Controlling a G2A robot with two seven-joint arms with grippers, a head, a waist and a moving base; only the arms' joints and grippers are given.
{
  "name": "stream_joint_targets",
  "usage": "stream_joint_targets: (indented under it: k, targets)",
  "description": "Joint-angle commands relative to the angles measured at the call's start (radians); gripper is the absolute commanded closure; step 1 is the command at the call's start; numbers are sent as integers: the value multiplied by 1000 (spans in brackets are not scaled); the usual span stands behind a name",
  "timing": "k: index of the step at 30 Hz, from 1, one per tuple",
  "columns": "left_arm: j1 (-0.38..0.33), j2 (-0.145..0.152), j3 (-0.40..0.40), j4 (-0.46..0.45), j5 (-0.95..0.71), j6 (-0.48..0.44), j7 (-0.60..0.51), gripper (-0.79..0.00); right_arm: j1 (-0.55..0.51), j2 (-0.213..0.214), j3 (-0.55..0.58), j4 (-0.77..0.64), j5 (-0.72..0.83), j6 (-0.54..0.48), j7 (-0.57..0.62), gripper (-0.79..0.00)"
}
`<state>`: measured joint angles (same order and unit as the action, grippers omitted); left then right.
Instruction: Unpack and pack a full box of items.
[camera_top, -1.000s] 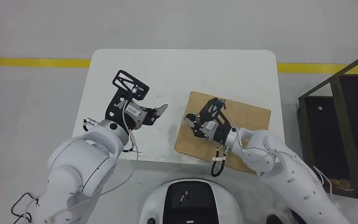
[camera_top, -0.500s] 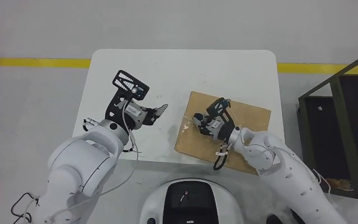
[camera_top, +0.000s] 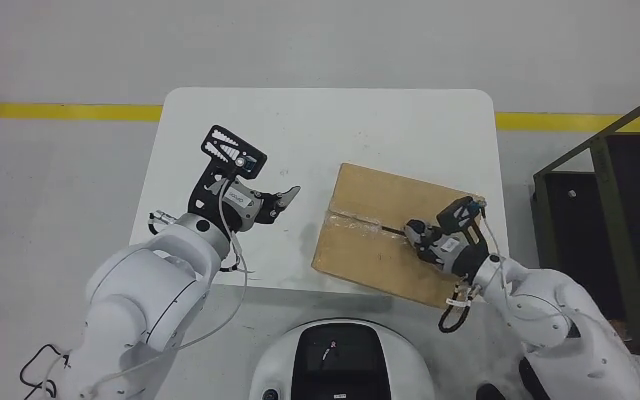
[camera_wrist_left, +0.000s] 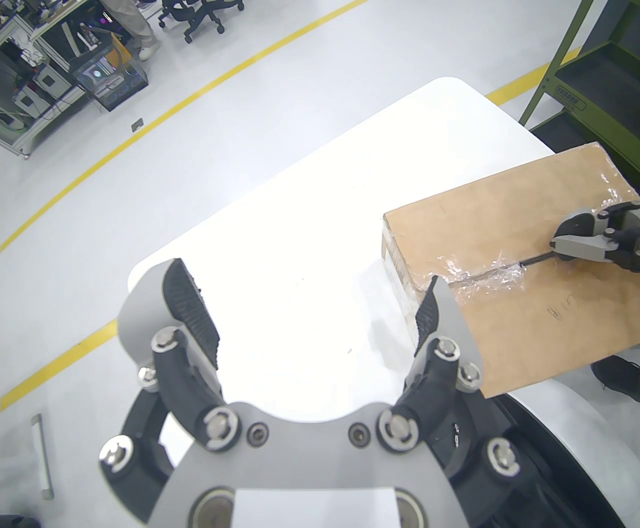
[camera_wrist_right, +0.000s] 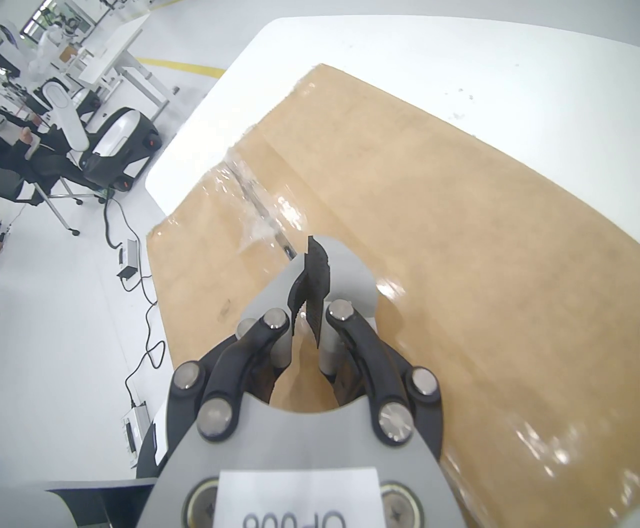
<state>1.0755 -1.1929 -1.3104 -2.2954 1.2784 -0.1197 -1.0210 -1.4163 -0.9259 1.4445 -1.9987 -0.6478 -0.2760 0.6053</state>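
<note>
— Where was the box (camera_top: 385, 250) sitting?

— On the white table (camera_top: 330, 120), toward 4 o'clock from the table's middle in the top view, turned at a slant. Its near corner seemed to hang over the table's 6 o'clock edge.

— Anything in it?

— Could not tell. Both top flaps were down flat, so whatever it held was hidden.

— How did it look?

— Plain brown cardboard, long and shallow. Clear tape (camera_wrist_left: 480, 272) ran along the middle seam, wrinkled and shiny, bunched toward the 9 o'clock end of the box. A thin dark line showed along the seam between the crumpled tape and the right gripper (camera_top: 412, 232). There was a small pen scribble on the flap nearest the robot.

— And that gripper?

— Its jaws were pressed together with nothing seen between the pads, tips down at the seam, just to the 3 o'clock side of the box's middle.

— The other one?

— The left gripper (camera_top: 262, 172) hung over bare table at about 9 o'clock from the box, well apart from it, jaws spread wide and empty.
</note>
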Motion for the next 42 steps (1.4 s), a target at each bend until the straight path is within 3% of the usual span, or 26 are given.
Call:
stream_joint_targets:
  k: [1,7,14,18,24,30,42]
  targets:
    - [0,0,0,0,0,0,0,-785,-60,6,69,-23,14,-2,3,0]
    - [0,0,0,0,0,0,0,-785,-214,15,263,-88,53,-12,-3,0]
    - [0,0,0,0,0,0,0,-785,-390,7,535,-102,111,33,-91,0]
    - [0,0,0,0,0,0,0,-785,-449,-2,576,-64,98,37,-140,0]
    - [0,0,0,0,0,0,0,-785,-399,-12,437,29,21,65,-221,0]
    - [0,0,0,0,0,0,0,-785,-192,-31,173,166,33,66,-249,0]
    - [0,0,0,0,0,0,0,-785,113,-74,-123,319,-30,40,-254,0]
